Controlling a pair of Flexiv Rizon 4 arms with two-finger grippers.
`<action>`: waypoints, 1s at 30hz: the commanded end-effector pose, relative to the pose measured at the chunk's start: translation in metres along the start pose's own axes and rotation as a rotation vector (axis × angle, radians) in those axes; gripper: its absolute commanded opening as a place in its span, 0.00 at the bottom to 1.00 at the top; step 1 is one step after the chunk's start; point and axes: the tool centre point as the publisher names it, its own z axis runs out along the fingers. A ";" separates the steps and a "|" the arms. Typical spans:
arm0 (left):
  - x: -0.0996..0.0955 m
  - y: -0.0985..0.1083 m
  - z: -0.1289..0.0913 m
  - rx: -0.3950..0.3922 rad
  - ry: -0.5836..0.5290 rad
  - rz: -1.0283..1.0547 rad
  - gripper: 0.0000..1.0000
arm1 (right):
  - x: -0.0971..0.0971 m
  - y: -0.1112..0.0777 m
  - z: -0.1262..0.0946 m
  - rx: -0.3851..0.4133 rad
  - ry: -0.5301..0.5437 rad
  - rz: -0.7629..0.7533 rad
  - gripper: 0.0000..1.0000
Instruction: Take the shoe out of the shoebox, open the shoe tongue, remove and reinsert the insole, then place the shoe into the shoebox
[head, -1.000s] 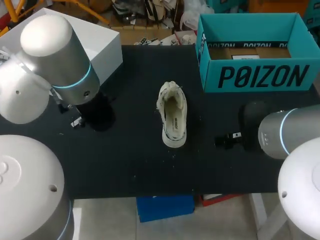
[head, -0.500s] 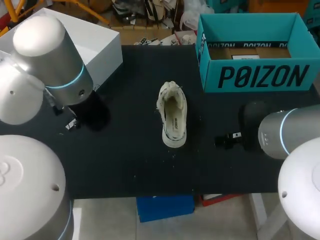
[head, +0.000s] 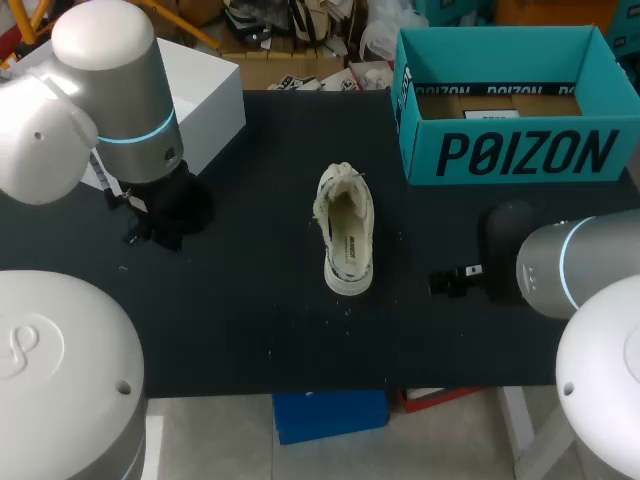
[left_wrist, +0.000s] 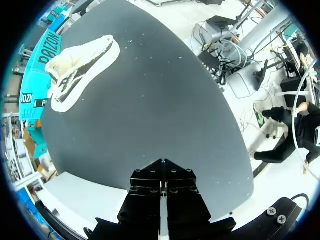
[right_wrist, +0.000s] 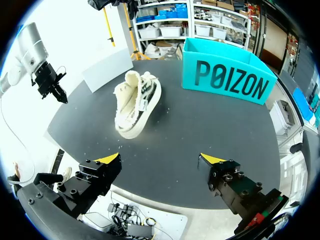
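A cream sneaker (head: 346, 232) stands on its sole in the middle of the black table, outside the teal shoebox (head: 510, 150) at the far right. My left gripper (head: 150, 225) is at the table's left side, well away from the shoe, shut with nothing in it. In the left wrist view its black fingers (left_wrist: 163, 167) meet, and the sneaker (left_wrist: 80, 67) lies far ahead. My right gripper (right_wrist: 160, 160) hovers open and empty near the front right. The sneaker (right_wrist: 136, 102) and shoebox (right_wrist: 227, 75) lie ahead of it.
A white box (head: 205, 90) sits at the far left corner, just behind my left arm. The black tabletop (head: 250, 320) stretches between the shoe and both grippers. My left gripper (right_wrist: 50, 82) shows across the table in the right wrist view.
My left arm has swung back and to the left, carrying its shut gripper a little farther from the shoe. The shoe and right arm have not moved.
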 end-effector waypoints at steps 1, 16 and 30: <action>0.002 0.012 0.003 -0.002 -0.001 -0.032 0.00 | 0.001 -0.001 0.001 -0.004 -0.001 0.001 1.00; 0.021 0.081 0.014 0.001 -0.026 -0.260 0.00 | 0.001 -0.001 0.001 -0.004 -0.001 0.001 1.00; 0.018 0.141 0.016 -0.038 -0.045 -0.436 0.00 | 0.001 -0.001 0.001 -0.004 -0.001 0.001 1.00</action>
